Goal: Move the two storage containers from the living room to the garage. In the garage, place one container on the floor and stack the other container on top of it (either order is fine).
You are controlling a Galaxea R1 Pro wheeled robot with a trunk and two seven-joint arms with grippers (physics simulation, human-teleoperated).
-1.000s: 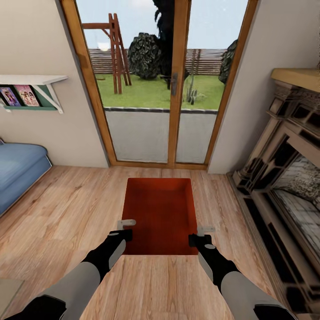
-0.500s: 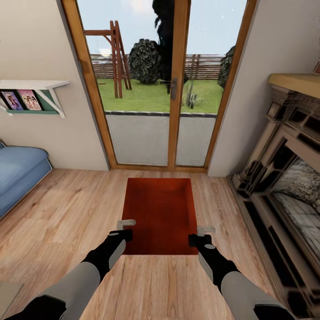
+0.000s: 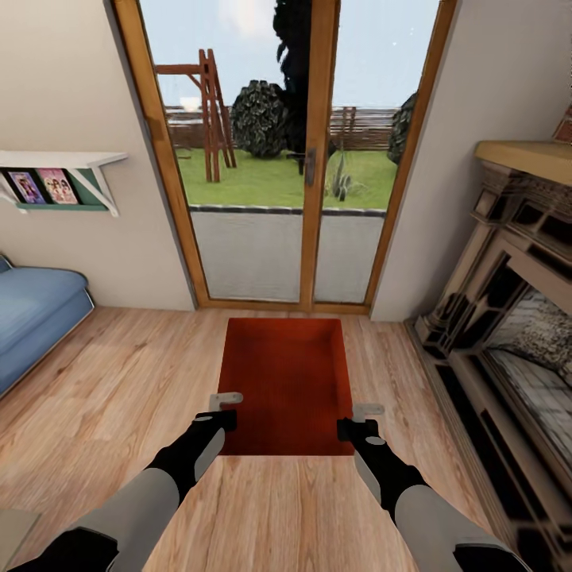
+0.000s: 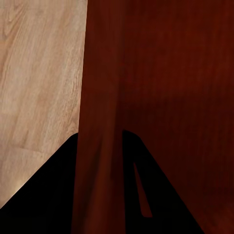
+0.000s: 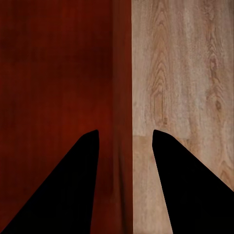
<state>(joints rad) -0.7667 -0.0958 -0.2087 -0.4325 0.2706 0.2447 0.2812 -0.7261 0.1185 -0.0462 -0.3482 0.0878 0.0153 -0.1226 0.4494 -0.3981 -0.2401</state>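
Backing off from the glass doors point(image 3: 278, 159) a bit; both end effectors, left point(image 3: 226, 403) and right point(image 3: 364, 419), clamped on storage container point(image 3: 287, 381) walls.

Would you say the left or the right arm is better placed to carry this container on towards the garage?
Neither alone: both. The left gripper straddles the storage container's left wall, the right gripper its right wall, so the carry looks two-handed.
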